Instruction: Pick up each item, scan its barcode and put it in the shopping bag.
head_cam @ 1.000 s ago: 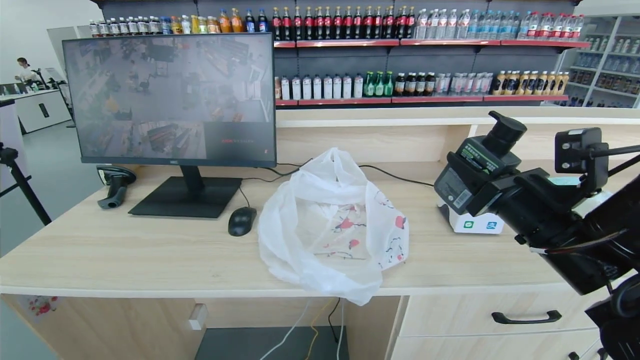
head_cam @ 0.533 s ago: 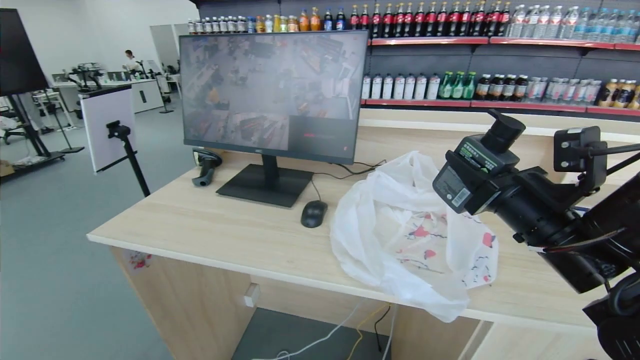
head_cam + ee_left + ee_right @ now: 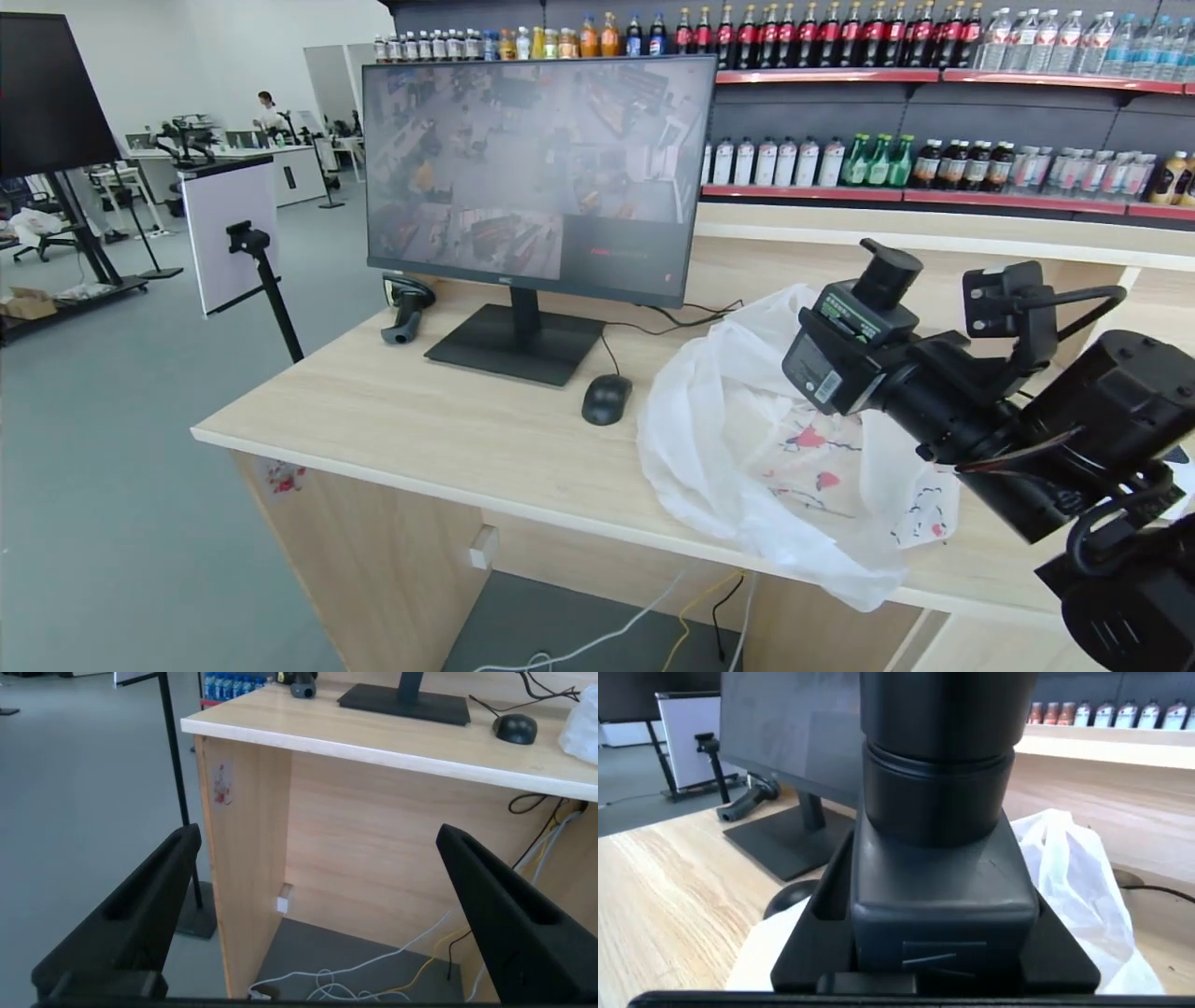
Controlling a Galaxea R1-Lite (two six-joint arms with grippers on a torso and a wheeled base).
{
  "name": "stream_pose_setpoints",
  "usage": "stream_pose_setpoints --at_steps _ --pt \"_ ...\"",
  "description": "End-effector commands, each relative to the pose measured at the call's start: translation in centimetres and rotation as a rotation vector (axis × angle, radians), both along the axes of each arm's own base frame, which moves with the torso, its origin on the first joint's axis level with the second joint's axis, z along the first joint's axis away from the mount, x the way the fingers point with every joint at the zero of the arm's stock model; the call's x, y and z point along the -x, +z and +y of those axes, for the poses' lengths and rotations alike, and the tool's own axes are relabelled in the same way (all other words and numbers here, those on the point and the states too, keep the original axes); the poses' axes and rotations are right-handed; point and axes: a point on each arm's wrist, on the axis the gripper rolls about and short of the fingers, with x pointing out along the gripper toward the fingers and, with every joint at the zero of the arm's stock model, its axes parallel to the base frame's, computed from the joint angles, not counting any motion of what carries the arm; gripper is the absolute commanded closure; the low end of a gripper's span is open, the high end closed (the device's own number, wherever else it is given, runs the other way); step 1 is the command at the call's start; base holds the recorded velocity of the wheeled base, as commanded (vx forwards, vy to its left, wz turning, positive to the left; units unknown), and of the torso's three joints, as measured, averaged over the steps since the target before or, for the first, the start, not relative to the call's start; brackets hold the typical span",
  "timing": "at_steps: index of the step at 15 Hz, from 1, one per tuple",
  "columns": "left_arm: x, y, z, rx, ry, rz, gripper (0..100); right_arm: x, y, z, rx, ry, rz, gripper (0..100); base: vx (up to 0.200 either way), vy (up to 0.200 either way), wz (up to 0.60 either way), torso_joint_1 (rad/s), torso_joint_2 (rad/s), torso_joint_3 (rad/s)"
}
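Observation:
My right gripper is shut on a dark bottle with a black cap, a green label and a barcode sticker. It holds the bottle tilted above the white plastic shopping bag, which lies crumpled on the wooden counter. Seen from the right wrist, the bottle rises close to the camera with the bag behind it. A black handheld barcode scanner rests left of the monitor. My left gripper hangs open below counter height, facing the counter's side panel.
A monitor on a flat stand and a black mouse occupy the counter between scanner and bag. Cables hang under the counter. A tripod with a white board stands off the counter's left end. Shelves of drinks line the back wall.
The head camera has swung left, so the whole picture shifted right. My right gripper with the bottle has come slightly lower and nearer the bag.

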Motion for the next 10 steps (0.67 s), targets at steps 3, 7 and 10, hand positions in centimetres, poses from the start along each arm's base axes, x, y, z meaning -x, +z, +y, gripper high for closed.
stream_pose_setpoints --at_steps 3,7,10 --pt "0.0 0.0 0.0 0.0 0.0 -0.001 0 -2.3 -2.6 1.2 0.027 0.008 0.064 100 0.0 0.0 0.0 0.0 0.0 0.0" --pt "0.0 0.0 0.0 0.0 0.0 -0.001 0 -3.0 -4.4 1.4 0.047 0.006 0.117 100 0.0 0.0 0.0 0.0 0.0 0.0" --pt "0.0 0.0 0.0 0.001 0.0 -0.001 0 -3.6 -5.5 1.7 0.057 0.01 0.145 100 0.0 0.0 0.0 0.0 0.0 0.0"
